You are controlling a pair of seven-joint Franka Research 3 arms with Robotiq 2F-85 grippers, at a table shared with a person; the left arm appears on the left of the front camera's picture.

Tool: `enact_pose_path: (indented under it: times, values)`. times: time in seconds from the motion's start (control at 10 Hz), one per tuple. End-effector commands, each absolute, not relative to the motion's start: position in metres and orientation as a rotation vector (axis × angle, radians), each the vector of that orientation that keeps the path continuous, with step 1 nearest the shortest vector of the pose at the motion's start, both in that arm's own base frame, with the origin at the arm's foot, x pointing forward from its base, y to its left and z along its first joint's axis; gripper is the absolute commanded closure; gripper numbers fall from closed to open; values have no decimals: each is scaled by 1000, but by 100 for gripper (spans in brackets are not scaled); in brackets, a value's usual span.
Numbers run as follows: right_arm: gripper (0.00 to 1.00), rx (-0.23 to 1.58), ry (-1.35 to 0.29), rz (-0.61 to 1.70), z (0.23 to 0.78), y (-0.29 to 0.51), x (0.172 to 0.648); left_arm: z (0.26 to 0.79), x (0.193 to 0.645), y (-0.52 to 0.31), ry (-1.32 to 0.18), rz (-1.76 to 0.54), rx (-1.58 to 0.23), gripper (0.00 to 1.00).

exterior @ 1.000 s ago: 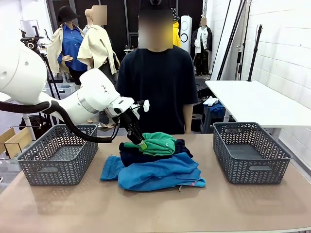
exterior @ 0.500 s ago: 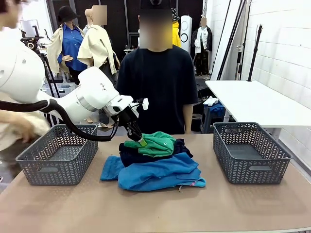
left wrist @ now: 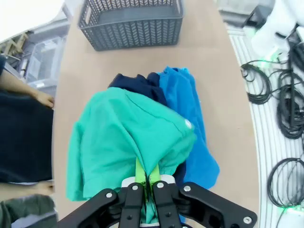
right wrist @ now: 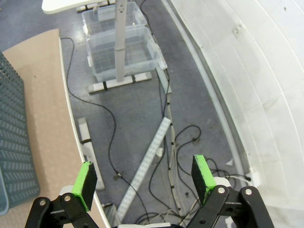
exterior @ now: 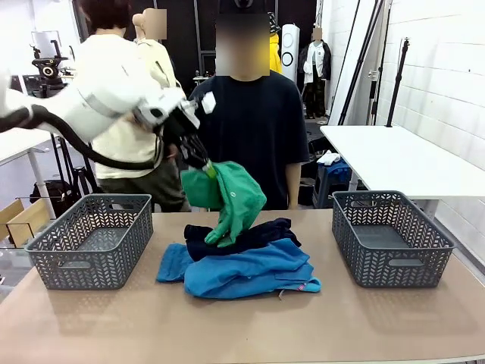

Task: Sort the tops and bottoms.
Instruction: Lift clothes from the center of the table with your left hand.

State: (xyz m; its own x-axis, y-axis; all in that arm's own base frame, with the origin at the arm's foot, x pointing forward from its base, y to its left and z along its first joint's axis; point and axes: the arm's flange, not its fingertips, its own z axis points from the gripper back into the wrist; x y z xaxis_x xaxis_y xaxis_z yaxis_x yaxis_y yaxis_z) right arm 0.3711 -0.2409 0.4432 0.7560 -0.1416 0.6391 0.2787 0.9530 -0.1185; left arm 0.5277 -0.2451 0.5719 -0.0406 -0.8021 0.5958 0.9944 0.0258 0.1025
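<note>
One top, the green garment (exterior: 235,201), hangs pinched in the left end effector (exterior: 208,170); next move, probably: carry it to the nine-o'clock basket (exterior: 91,250). Right end effector (right wrist: 142,178) stands wide.

The brown counter (exterior: 242,326) is wide and flat. A pile of blue bottoms (exterior: 250,274) lies crumpled in its middle. A dark navy top (exterior: 242,236) lies at the far side of the pile. The left basket (exterior: 91,239) and the right basket (exterior: 390,236) are grey. They stand on either side of the pile, well apart from it.
</note>
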Motion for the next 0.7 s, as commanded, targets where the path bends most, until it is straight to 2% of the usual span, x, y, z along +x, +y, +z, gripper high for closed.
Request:
enact_pose_path:
  times: [0.0, 0.2, 0.4, 0.6]
  values:
    - [0, -209, -670, -228, 443, -242, 370, 616, 518, -235, -650, -1573, -390, 100]
    - [0, -209, -670, -228, 443, -242, 370, 690, 500, -220, -756, -1549, -304, 100]
    - [0, -209, -670, -228, 443, -242, 370, 749, 484, -214, -801, -1518, -289, 100]
    - [0, -209, -670, -228, 443, -242, 370, 775, 466, -219, -827, -1486, -279, 100]
